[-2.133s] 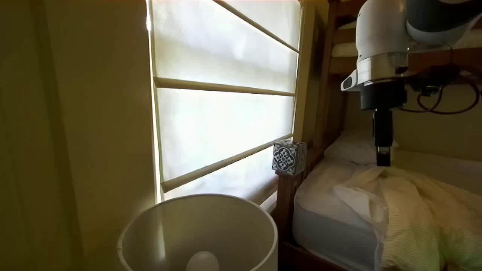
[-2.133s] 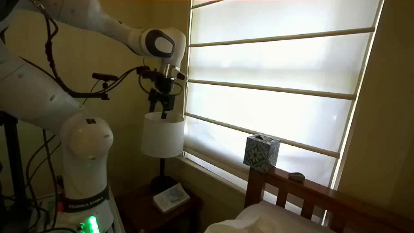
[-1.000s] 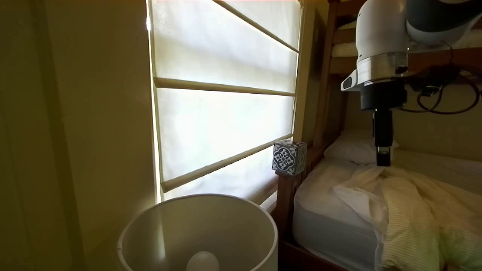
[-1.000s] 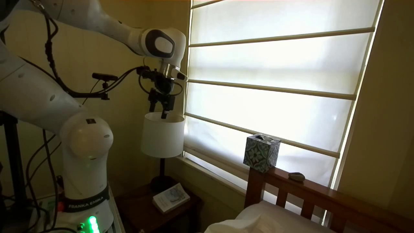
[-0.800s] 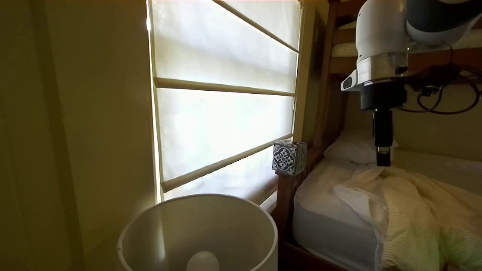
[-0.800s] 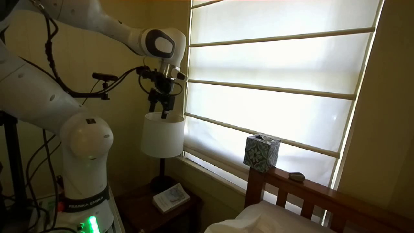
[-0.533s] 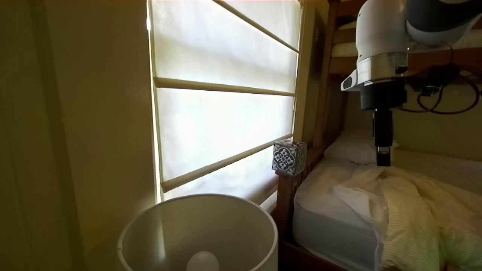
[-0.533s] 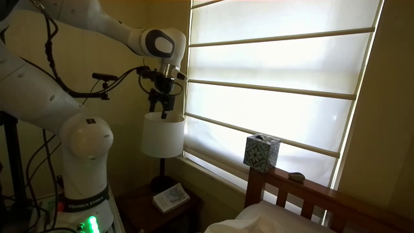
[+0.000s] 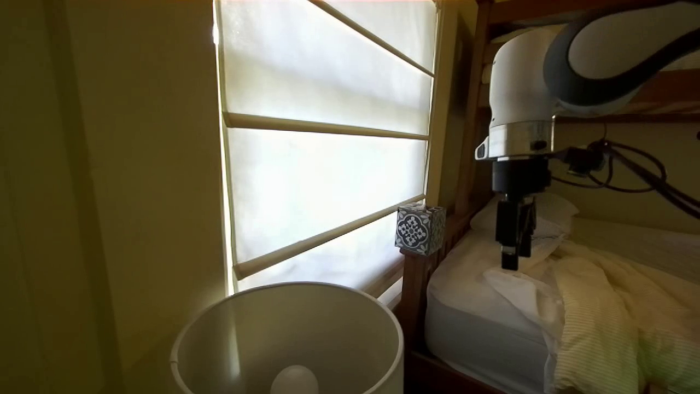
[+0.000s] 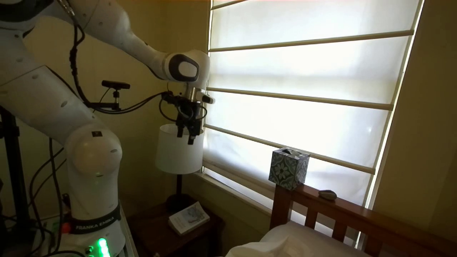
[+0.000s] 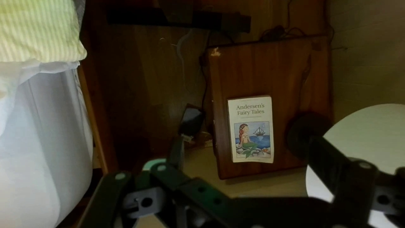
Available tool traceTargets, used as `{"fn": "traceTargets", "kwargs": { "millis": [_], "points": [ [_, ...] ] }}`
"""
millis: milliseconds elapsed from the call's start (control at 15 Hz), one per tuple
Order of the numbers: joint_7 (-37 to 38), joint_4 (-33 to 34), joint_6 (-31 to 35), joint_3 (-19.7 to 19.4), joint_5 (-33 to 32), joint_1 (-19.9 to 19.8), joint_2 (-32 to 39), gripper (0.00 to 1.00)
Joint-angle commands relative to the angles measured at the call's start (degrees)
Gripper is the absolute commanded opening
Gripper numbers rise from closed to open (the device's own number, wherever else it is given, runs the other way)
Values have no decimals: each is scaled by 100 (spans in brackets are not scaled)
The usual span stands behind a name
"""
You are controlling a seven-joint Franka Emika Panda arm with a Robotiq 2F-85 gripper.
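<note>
Hanging with jaws spread beside a white lampshade (image 10: pixel 178 157), seemingly without touching it, the gripper (image 10: pixel 185 138) is pointing toward a cream paperback (image 11: pixel 251 129), its cover showing a red-haired mermaid and a ship, which is lying well below the jaws on a brown nightstand (image 11: pixel 269 69).

A white robot arm (image 10: pixel 57 103) bends high at the elbow (image 10: pixel 21 14) in front of me, its forearm (image 10: pixel 132 44) sloping down to a rounded wrist (image 10: pixel 189 69). A black gripper (image 10: pixel 185 138) hangs below, pointing down, its two fingers (image 10: pixel 191 140) spread apart.
</note>
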Motion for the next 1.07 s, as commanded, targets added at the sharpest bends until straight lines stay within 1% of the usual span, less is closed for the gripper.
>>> {"fn": "traceTargets", "kwargs": {
  "millis": [0, 267, 333, 400, 467, 600, 733, 800, 867, 1000],
  "points": [
    [156, -45, 611, 93, 46, 11, 850, 100],
    [307, -19, 979, 125, 92, 56, 1677, 100],
    [249, 36, 920, 96, 196, 110, 1891, 100],
    [67, 144, 707, 56, 288, 188, 1969, 100],
    [136, -64, 842, 45, 74, 94, 1656, 100],
    [129, 3, 840, 58, 112, 153, 1894, 100],
    [128, 44, 834, 60, 122, 164, 1954, 100],
    [249, -25, 1025, 83, 99, 142, 1944, 100],
    [169, -40, 1283, 22, 167, 107, 2128, 100],
    [-218, -32, 2053, -193, 378, 34, 2767, 100]
  ]
}}
